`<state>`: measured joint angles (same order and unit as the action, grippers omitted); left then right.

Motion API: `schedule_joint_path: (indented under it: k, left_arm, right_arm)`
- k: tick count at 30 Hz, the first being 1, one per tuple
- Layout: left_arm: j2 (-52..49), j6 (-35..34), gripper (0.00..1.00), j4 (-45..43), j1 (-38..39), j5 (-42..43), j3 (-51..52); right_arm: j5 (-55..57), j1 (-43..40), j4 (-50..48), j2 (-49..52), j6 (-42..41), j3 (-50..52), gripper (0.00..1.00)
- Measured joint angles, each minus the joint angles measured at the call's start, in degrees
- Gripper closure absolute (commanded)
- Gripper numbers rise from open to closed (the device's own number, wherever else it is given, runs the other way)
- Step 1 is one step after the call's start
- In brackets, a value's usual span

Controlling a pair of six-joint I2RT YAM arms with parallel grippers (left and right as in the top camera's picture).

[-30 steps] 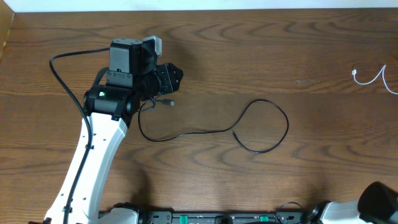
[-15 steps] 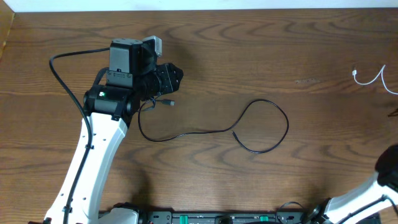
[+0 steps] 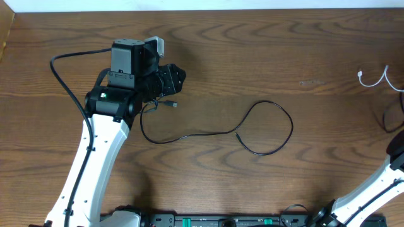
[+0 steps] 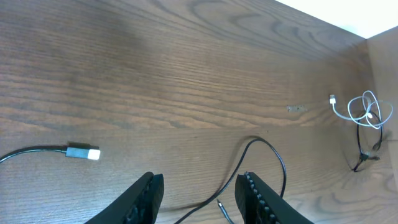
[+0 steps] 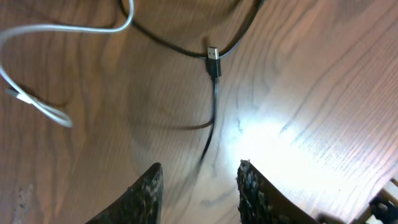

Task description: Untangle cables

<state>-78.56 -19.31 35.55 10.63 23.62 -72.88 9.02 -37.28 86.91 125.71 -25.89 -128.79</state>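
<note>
Right arm (image 3: 374,189) has swung since a second ago. Then its dark elbow and part of a white link showed at the near right corner; now a white link slants toward the right edge, wrist out of the overhead view. Left arm (image 3: 95,157) and the middle cable have not shifted.

Table (image 3: 265,44): dark wood grain, under everything.

Left arm: white link rising from the near edge, black wrist at upper left.

Left gripper (image 4: 199,198): fingers apart, nothing between them, above bare wood.

Right gripper (image 5: 199,194): fingers apart, empty, hovering over the cords at the far right.

Long black cable (image 3: 208,133): loose, mid-table, long axis left to right. The left part curls up toward the left gripper. The right part makes one open loop, its free end just beside its own run.

Second black cable (image 3: 386,116): thin, at the right edge, running roughly near-to-far. It seems to overlap the white one in the left wrist view.

White cable (image 3: 372,81): short, loosely looped by the right edge, well apart from the long cable.

Silver-tipped plug (image 4: 84,152) of the long cable: flat on the wood, tip pointing right, cord trailing left.

Metal plug (image 5: 213,62) of the second black cable: tip toward the top of the right wrist view, meeting a crossing black strand. Its cord runs down toward the fingers.
</note>
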Motion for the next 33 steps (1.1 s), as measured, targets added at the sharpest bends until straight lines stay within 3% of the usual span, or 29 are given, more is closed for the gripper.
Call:
schedule_joint_path:
  k: [4, 7, 14, 17, 22, 33]
  left_arm:
    - [0.0, 0.3, 0.57, 0.0, 0.0, 0.0, 0.0]
    - [0.0, 0.3, 0.58, 0.0, 0.0, 0.0, 0.0]
    - [0.0, 3.3, 0.58, -1.5, -0.3, 0.0, 0.0]
    - [0.4, 4.1, 0.58, -1.5, -2.3, 0.0, 0.0]
    - [3.1, 4.2, 0.58, 2.3, -6.1, -1.4, -0.1]
    - [4.4, 1.3, 0.57, 9.5, -16.1, -4.6, -0.1]
  right_arm:
    - [-1.3, 0.0, 2.1, -0.3, 0.5, 0.0, 0.61]
    - [-5.0, 0.0, 2.6, -1.4, 3.1, 0.0, 0.48]
    - [-27.1, 2.9, 4.2, -8.1, 23.1, 0.0, 0.29]
    - [-33.2, 8.8, 5.1, -10.2, 30.2, -0.1, 0.3]
    - [-36.1, 22.5, 4.2, -10.2, 35.0, 0.9, 0.29]
    - [-33.9, 48.7, -10.6, -10.2, 46.3, 10.3, 0.3]
